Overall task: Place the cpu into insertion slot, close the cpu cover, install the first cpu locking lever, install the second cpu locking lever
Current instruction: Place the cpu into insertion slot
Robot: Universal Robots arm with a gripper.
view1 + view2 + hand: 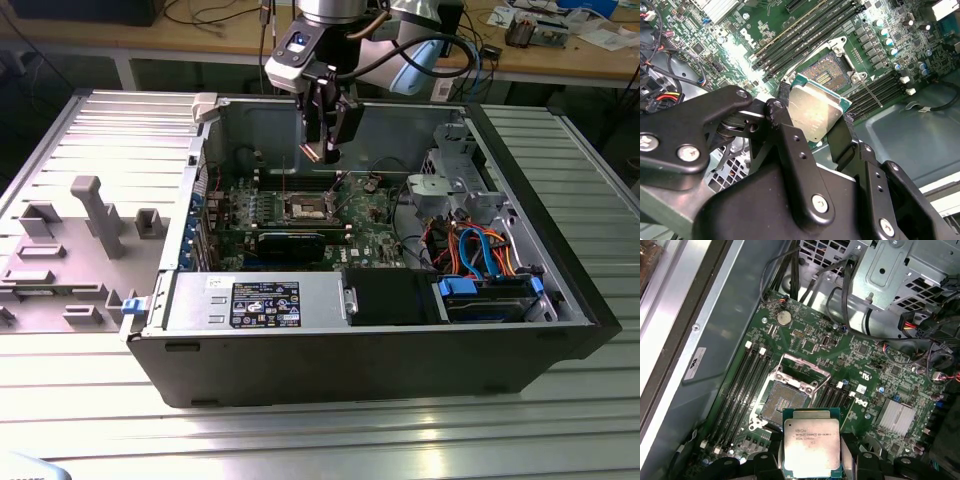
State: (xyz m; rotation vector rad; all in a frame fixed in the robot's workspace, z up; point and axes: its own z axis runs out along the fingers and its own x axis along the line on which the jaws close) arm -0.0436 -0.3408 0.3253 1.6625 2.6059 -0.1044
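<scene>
Here, a ribbed metal table (330, 440) carries an open computer case (380, 350) lying on its side, with a wooden workbench (240, 40) strewn with cables behind it. A grey fixture tray (70, 250) sits on the table at the exterior view's left of the case.

Inside the case the green motherboard (372, 215) faces up, and the insertion slot (304, 208) lies near its middle. Long dark memory slots (742, 385) run along two opposite sides of the insertion slot.

The arm reaches down from above and its gripper (328, 152) hangs inside the case walls, above the insertion slot and clear of the board.

In both wrist views the black fingers (782, 125) are closed partway onto the cpu (811, 447), pinching it by two opposite edges — nothing else is in their grasp. The chip is held flat, roughly parallel with the board, its silvery-tan metal top towards the first wrist camera (it is not quite square: its longer sides run up and down in that view).

It is in the air near the insertion slot (785, 400), apart from it and not seated. The slot's dark centre lies bare, and the cpu cover (809, 365) stands swung up from the slot's edge — open.
</scene>
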